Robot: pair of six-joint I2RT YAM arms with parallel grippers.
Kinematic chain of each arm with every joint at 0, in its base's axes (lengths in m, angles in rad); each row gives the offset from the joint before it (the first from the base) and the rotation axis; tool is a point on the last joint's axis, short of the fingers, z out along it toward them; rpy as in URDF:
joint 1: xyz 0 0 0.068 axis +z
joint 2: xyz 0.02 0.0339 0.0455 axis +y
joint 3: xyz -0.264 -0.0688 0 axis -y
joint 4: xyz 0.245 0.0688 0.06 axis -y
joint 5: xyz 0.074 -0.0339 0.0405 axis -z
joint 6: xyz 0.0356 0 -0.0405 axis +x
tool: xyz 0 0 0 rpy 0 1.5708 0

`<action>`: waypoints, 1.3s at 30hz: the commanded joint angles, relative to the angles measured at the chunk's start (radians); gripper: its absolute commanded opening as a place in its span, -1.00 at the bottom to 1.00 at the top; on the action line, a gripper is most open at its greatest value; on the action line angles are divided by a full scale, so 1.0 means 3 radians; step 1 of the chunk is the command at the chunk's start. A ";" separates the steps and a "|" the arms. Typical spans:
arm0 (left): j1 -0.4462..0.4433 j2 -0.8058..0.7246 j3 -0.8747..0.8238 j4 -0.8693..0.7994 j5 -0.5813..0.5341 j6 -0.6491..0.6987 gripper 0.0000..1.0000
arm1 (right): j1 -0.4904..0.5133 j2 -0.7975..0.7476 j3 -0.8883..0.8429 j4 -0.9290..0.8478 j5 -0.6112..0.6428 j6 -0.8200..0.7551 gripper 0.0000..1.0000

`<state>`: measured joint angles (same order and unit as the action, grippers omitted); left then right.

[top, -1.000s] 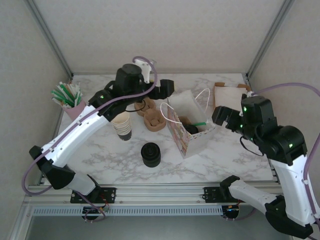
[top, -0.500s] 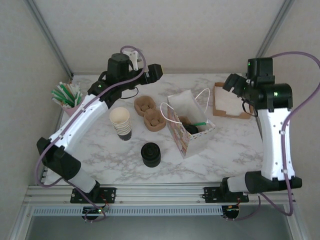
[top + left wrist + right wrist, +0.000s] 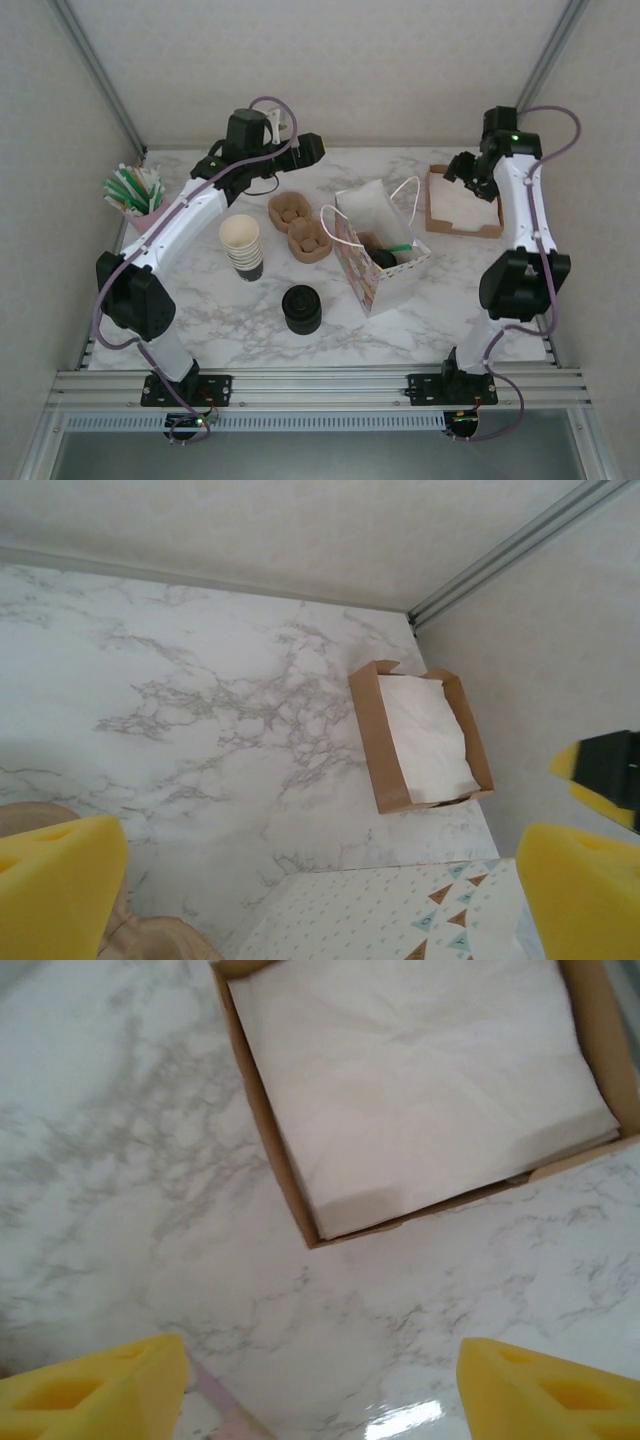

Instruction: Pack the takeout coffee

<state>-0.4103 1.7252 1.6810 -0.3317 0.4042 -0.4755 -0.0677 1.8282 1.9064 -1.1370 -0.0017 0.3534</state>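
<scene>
Found the takeout coffee [image 3: 384,258] as a dark, black-lidded shape low inside the open paper bag [image 3: 372,212], near the middle of the tabletop [image 3: 450,300], with a green straw [image 3: 399,247] lying across it; could not make out its paper body from above. Judged the packing step as good as finished, with neither arm at the bag.

Noted the left fingers [image 3: 58,880] spread wide with nothing between them, raised over the far side of the tabletop behind the pulp cup carriers [image 3: 300,226]. Noted the right fingers [image 3: 95,1380] also apart and holding nothing, hovering above the brown box of white napkins [image 3: 420,1080] at the far right.

Took the next move to call for one of two things: a napkin lifted from that box, needing a straight drop and a light pinch on the top sheet alone, or both arms parked clear of the bag's handles [image 3: 407,192]. Counted the stack of cream cups [image 3: 240,240], the black lids [image 3: 301,308] and the straw holder [image 3: 135,195] as spares.

Read no brand, label or lettering anywhere; made out only a print of small triangles on the bag's side.
</scene>
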 commanded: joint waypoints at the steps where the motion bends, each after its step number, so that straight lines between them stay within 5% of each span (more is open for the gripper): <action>1: 0.0024 0.0097 0.0113 0.0102 0.0098 0.0032 0.99 | -0.0014 0.0220 0.0016 0.0035 0.0087 -0.0211 0.23; 6: 0.0024 0.0169 0.0096 0.0103 0.0135 0.0044 0.99 | -0.0014 0.0645 0.0136 0.0062 0.0010 -0.0326 -0.33; 9: 0.0023 0.0190 0.0075 0.0105 0.0139 0.0045 0.99 | -0.0013 0.0848 0.0189 0.0064 -0.0019 -0.0378 -0.51; 26: 0.0007 0.0295 0.0064 0.0020 0.0166 0.0056 0.99 | 0.0034 0.1248 -0.0004 0.0068 -0.0346 -0.0520 -0.55; 39: -0.0013 0.0175 -0.0053 0.0015 0.0156 0.0052 0.99 | 0.0224 0.0936 -0.0644 0.0085 -0.0255 -0.0435 -0.52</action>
<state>-0.4107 1.8175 1.6794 -0.3260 0.4347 -0.4747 -0.0254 2.1365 1.7721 -1.0691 -0.0780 0.2169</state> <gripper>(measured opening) 0.995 0.237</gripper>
